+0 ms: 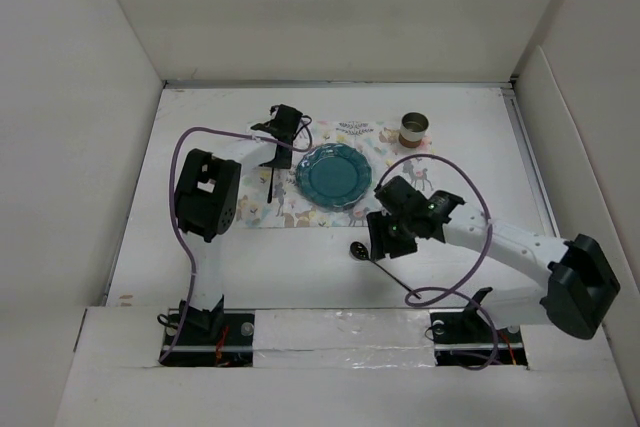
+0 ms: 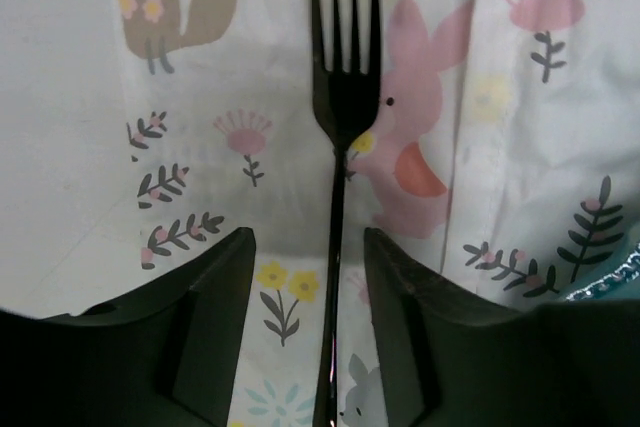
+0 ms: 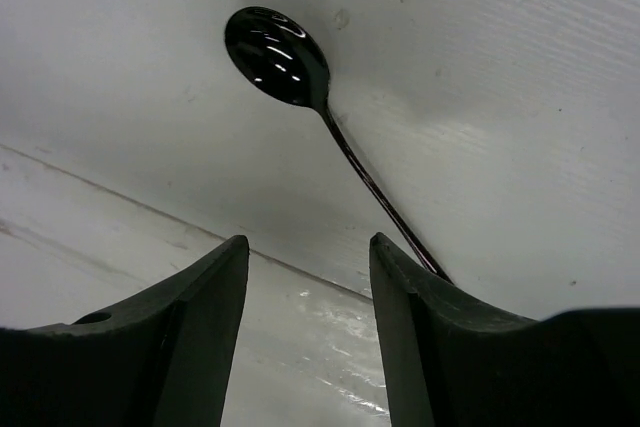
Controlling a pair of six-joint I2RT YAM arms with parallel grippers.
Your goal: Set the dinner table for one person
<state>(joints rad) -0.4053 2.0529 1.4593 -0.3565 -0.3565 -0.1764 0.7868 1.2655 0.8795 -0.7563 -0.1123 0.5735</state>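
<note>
Black spoon [image 3: 275, 55] lies on the white dinner table [image 3: 520, 97] just ahead of the right gripper [image 3: 308, 242], fingers spread and empty, handle slanting toward one finger; left gripper [image 2: 309, 237] hangs released astride the fork [image 2: 340, 97]

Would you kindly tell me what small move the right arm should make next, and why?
Probably nudge the right gripper sideways to centre the handle: its jaws are open, the spoon lies on the bare dinner table off the placemat, and its handle runs behind one finger, not between them.
</note>
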